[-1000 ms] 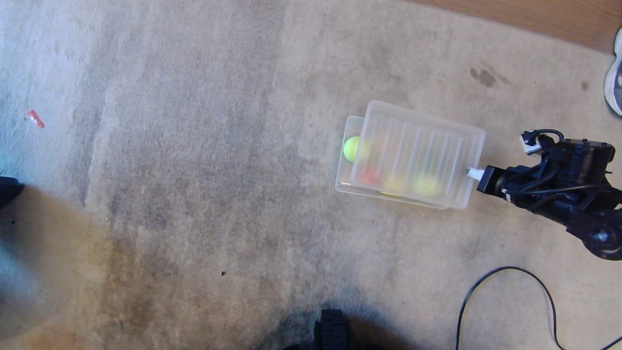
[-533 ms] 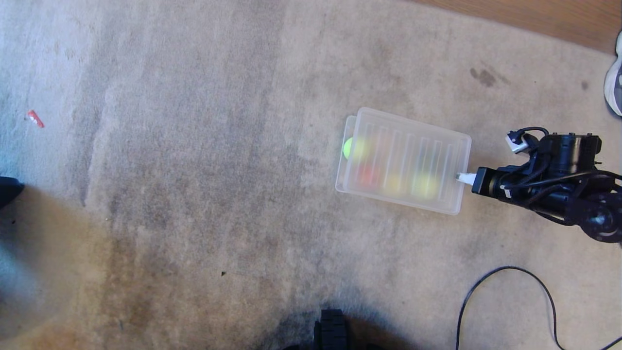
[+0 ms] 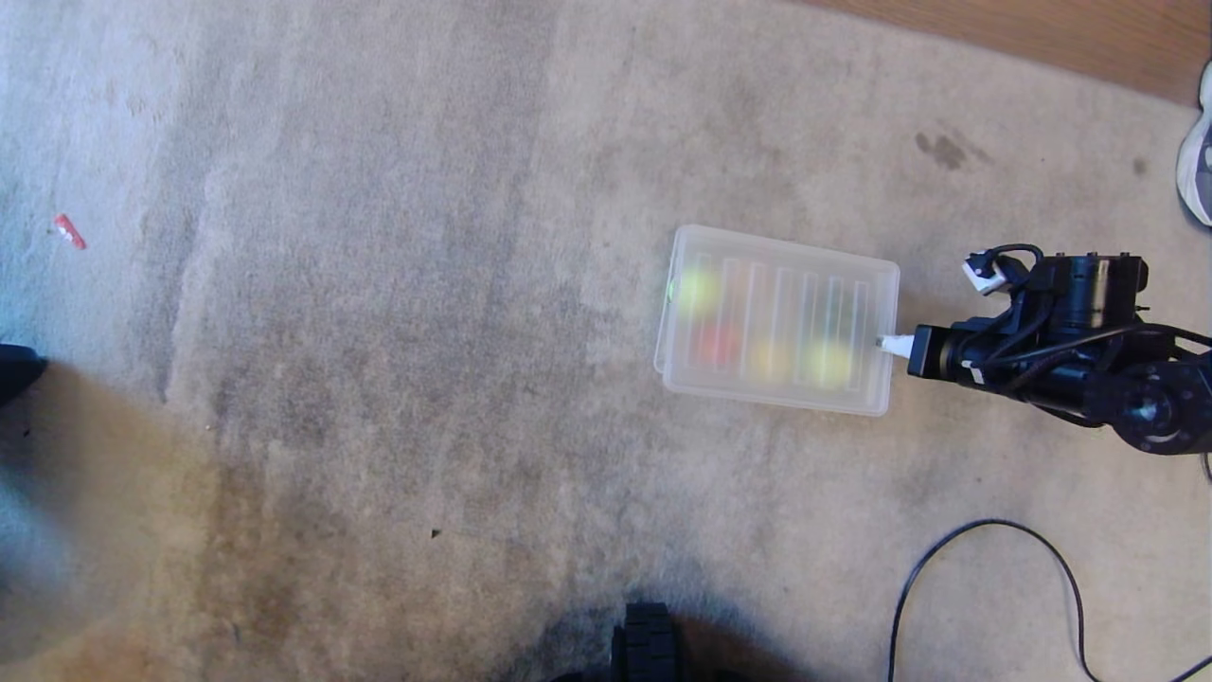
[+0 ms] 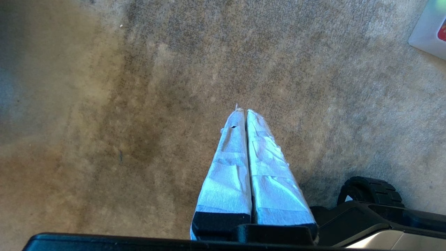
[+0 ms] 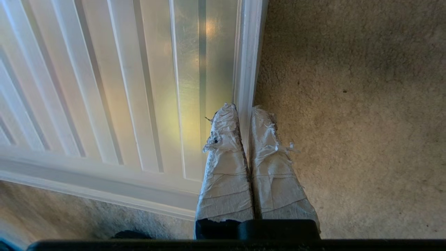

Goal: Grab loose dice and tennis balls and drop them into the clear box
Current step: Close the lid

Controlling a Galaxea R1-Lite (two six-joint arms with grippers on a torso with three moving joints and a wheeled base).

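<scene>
Right pincer [image 5: 244, 115] pinches ribbed lid's [image 3: 781, 317] rim (dice apparently beneath).

A carpeted room: worn beige carpet [image 3: 379, 284], wood floor [image 3: 1042, 33] beyond.

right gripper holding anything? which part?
Yes: the right gripper is shut on the ribbed lid, pinching its rim at the short edge nearest the arm. The lid lies over the clear box. The left gripper is shut on nothing.
</scene>
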